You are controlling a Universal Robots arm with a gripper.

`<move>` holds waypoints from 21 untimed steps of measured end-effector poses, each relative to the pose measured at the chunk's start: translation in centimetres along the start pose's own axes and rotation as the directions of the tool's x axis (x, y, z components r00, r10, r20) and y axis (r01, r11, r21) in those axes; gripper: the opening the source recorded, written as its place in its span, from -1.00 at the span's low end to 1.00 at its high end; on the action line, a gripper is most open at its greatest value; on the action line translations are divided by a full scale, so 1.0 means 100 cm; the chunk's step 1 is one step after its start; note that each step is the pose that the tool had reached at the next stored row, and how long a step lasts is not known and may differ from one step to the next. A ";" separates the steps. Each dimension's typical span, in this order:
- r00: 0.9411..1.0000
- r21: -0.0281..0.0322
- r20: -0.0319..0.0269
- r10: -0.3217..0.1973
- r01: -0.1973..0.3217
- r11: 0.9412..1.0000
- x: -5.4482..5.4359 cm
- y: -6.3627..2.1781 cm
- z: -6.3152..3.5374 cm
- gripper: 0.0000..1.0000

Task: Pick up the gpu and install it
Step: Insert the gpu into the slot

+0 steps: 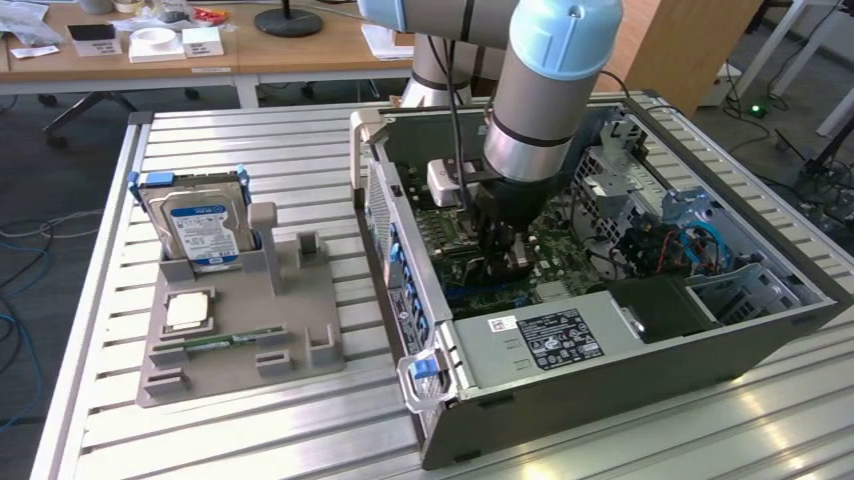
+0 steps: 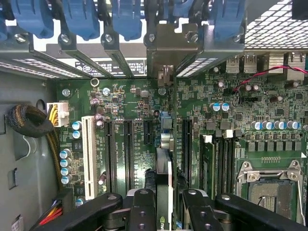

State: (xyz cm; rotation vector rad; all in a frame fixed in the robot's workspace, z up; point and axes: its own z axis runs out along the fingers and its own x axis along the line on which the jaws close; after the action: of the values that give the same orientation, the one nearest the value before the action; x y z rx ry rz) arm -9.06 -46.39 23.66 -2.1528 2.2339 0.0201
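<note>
The tool (image 2: pixel 163 209), inside the open computer case (image 1: pixel 747 345), is closed on the gpu (image 2: pixel 163 183). The card stands edge-on over the motherboard (image 2: pixel 231 125) slots

One camera stands off from me, high and angled down over the slatted metal table (image 1: pixel 267 420), taking in my arm and the whole open computer case (image 1: pixel 601 340). My wrist camera sits close above the motherboard (image 2: pixel 144 110) inside that case, looking past my gripper (image 2: pixel 163 211) (black fingers in the foreground). Both views share the case interior
</note>
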 end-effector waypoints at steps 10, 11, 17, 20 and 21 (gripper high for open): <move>1.000 0.000 0.000 0.002 -0.002 1.000 0.000 0.0003 0.0005 -0.47; 1.000 0.000 0.000 0.002 -0.002 1.000 0.000 0.0006 0.0005 -0.47; 1.000 0.002 0.000 0.001 -0.001 1.000 0.000 0.0021 0.0005 -0.47; 1.000 0.002 0.000 0.001 -0.001 1.000 0.000 0.0025 0.0008 -0.47; 1.000 0.001 0.000 0.001 -0.001 1.000 0.000 0.0025 0.0008 -0.47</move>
State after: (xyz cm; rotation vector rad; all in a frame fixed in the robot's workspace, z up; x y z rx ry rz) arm -9.30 -46.40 23.57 -2.1505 2.2347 0.0185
